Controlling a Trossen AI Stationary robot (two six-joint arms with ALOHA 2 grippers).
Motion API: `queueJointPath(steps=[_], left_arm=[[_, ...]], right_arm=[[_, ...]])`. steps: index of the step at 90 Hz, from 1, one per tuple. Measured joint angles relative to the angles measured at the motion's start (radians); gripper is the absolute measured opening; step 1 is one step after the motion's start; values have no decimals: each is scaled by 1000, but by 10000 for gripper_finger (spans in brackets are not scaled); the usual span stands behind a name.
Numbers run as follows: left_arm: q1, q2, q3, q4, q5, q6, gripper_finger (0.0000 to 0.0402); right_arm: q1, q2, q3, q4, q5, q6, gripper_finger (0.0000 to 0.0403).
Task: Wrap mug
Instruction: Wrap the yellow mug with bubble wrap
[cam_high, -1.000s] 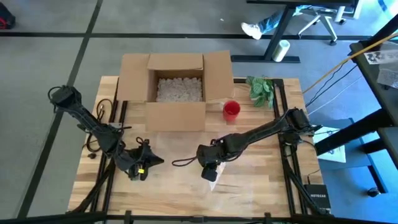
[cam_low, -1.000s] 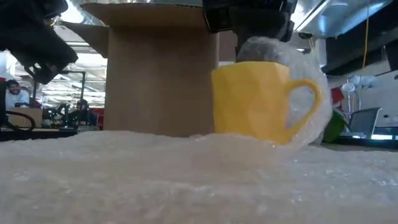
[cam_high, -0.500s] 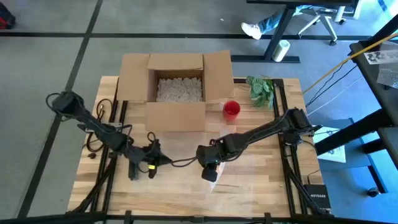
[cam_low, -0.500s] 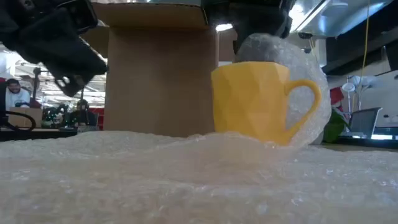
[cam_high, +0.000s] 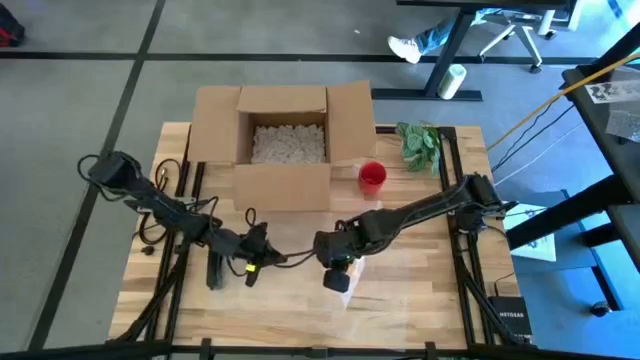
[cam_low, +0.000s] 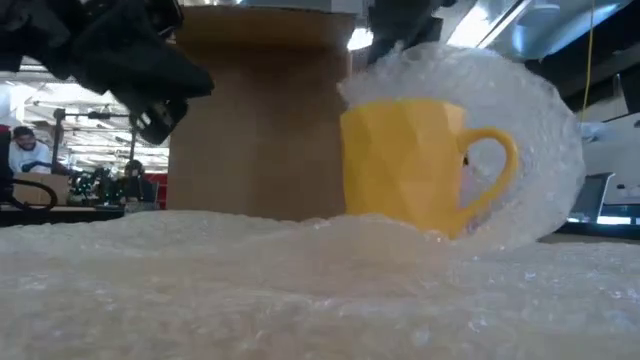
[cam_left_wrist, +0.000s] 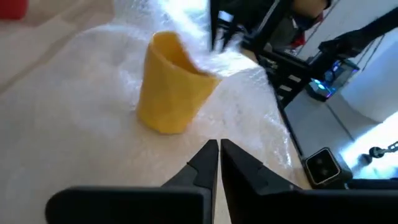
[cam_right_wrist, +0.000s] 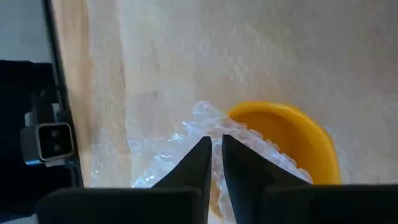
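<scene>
right gripper (cam_right_wrist: 212, 144) pinches bubble wrap (cam_low: 500, 110) half-hiding mug (cam_low: 405, 160)

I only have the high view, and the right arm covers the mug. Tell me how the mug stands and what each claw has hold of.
Observer: The faceted yellow ceramic mug stands upright on the clear bubble wrap sheet, as the low view shows.
Operator: Now the right claw.
Observer: The right claw is shut on the sheet's edge above the mug's rim, and the wrap arches up behind the mug.
Operator: And the left one.
Observer: The left claw is shut on nothing. It hovers over the sheet, short of the mug.
</scene>
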Motion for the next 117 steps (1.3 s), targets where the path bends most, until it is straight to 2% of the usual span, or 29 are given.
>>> queueJointPath(steps=[25, 47, 62, 78, 117], left_arm=[[12, 124, 160, -2, 10, 152, 0], [69, 265, 278, -14, 76, 160, 0], [85, 339, 352, -20, 86, 175, 0], [99, 355, 404, -70, 88, 199, 0], [122, 355, 404, -125, 88, 156, 0]], right_arm=[[0, 13, 0, -5, 35, 0, 1], [-1, 46, -1, 0, 59, -15, 0], [-1, 51, -1, 10, 75, -18, 0], [-1, 51, -1, 39, 75, -19, 0], [-1, 51, -1, 74, 79, -20, 0]])
